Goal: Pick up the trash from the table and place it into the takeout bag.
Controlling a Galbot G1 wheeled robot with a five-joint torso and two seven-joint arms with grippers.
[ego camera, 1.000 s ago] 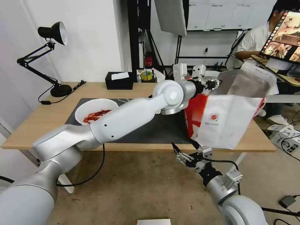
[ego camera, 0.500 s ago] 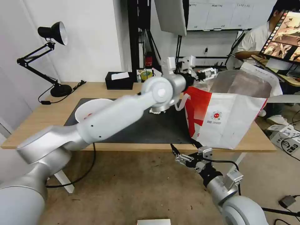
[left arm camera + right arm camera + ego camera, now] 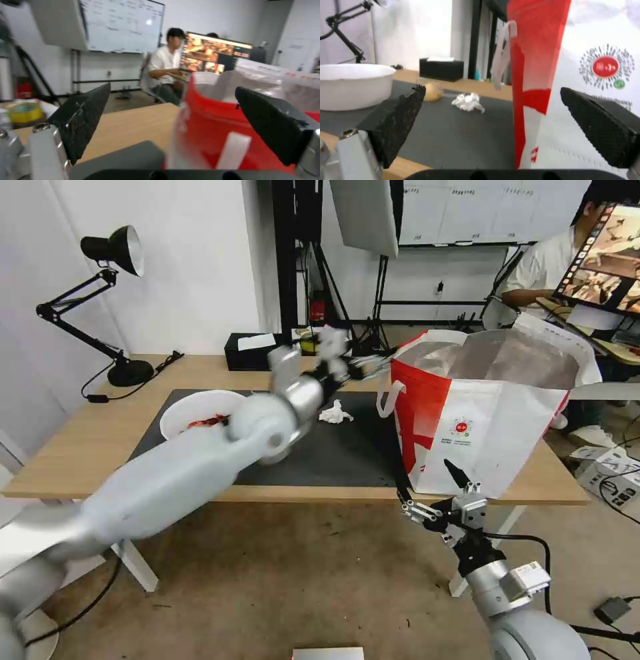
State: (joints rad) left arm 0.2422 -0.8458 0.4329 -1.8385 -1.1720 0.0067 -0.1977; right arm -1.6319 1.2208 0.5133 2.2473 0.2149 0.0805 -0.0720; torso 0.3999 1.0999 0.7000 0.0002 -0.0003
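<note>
At the bag's nine o'clock: left gripper, splayed, empty. I'd approach the tissue squarely. Right gripper: splayed, idle.

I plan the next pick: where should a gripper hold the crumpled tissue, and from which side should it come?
Pinch the crumpled tissue across its raised middle, probably coming from above: it lies low on the mat, apart from the takeout bag.

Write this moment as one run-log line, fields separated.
left gripper: open, beside white-and-red takeout bag | right gripper: open, in front of the bag | crumpled white tissue: on mat
</note>
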